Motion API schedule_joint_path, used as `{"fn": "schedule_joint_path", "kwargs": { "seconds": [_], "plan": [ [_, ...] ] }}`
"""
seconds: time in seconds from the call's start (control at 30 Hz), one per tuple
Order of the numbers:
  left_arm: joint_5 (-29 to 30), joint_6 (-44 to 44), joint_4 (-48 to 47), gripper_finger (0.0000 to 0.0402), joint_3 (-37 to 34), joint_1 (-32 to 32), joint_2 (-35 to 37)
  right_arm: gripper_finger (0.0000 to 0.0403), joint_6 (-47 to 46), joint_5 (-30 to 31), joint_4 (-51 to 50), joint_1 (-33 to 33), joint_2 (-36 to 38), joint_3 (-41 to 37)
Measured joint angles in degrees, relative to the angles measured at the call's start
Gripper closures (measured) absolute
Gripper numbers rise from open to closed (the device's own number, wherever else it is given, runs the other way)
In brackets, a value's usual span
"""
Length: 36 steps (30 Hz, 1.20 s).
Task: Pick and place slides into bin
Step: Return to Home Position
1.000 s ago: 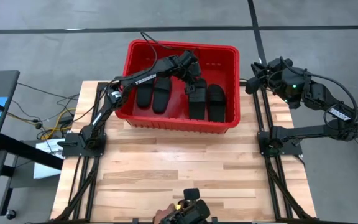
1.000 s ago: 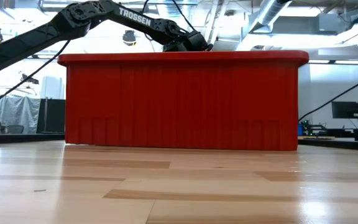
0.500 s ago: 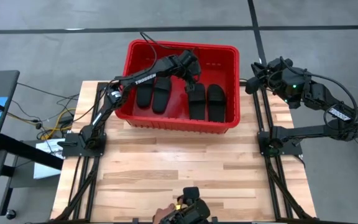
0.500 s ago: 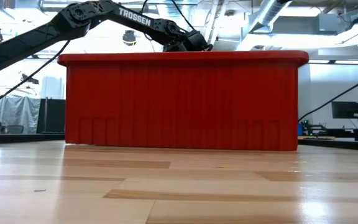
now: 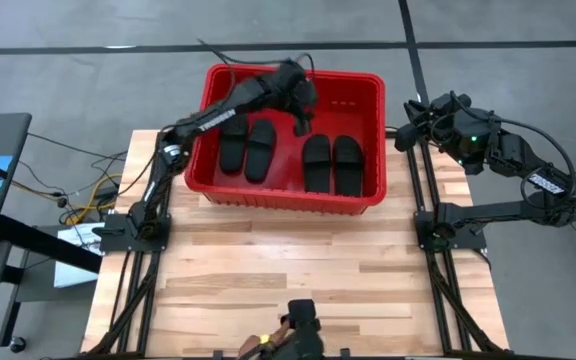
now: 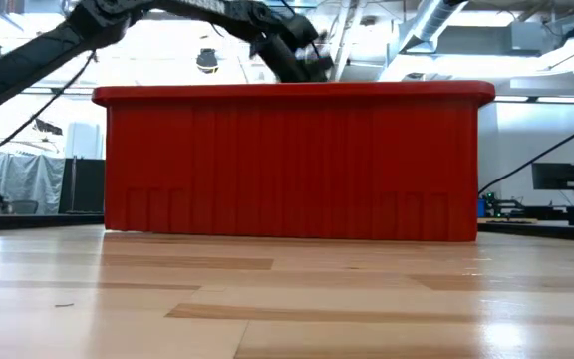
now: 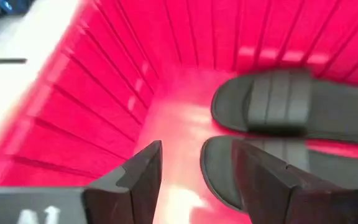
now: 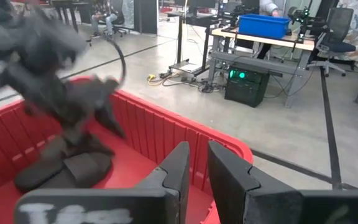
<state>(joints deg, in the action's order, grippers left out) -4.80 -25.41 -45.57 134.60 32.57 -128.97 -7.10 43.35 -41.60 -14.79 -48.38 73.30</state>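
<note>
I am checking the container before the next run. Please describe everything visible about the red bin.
The red bin is a large rectangular crate that looks like plastic, with ribbed walls and a thick rim. It stands upright at the far end of the wooden table. Four black slides lie flat on its floor in two pairs. The left gripper, open and empty, hangs above its inside.

A light wooden plank desk (image 5: 298,270) stands on a grey concrete floor (image 5: 88,90) crossed by dark lines. Toward 12 o'clock, the workshop holds a bench carrying a blue tub (image 8: 263,25), office chairs (image 8: 339,37), and exposed ceiling ducts (image 6: 436,20) under bright lights
</note>
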Motion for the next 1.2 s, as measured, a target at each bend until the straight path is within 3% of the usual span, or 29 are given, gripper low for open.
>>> {"fn": "schedule_joint_path", "kwargs": {
  "seconds": [0.3, 0.5, 0.67, 1.03, 1.2],
  "plan": [
    [-3.19, 2.71, 3.96, 0.0219, 0.38, 2.68, 11.89, 0.0351, 0.8, -1.1, 0.08, 0.0, 0.02, 0.0],
    [-9.07, 11.53, 4.02, 0.0219, 0.38, 4.55, 19.61, 0.0351, 4.53, -6.1, 1.81, 0.02, 0.02, 0.0],
    [-9.62, 15.99, 2.79, 0.0219, 0.38, 4.54, 24.86, 0.0351, 8.58, -11.39, 4.73, 0.0, 0.01, 0.0],
    [-9.47, 13.94, -12.42, 0.0219, 0.34, 4.16, 30.36, 0.0351, 15.03, -29.73, 10.51, 0.0, -0.05, 0.02],
    [-9.53, 15.42, -22.18, 0.0219, 0.34, 4.06, 31.33, 0.0351, 13.47, -36.0, 3.93, -0.74, -2.52, 2.24]
  ]
}}
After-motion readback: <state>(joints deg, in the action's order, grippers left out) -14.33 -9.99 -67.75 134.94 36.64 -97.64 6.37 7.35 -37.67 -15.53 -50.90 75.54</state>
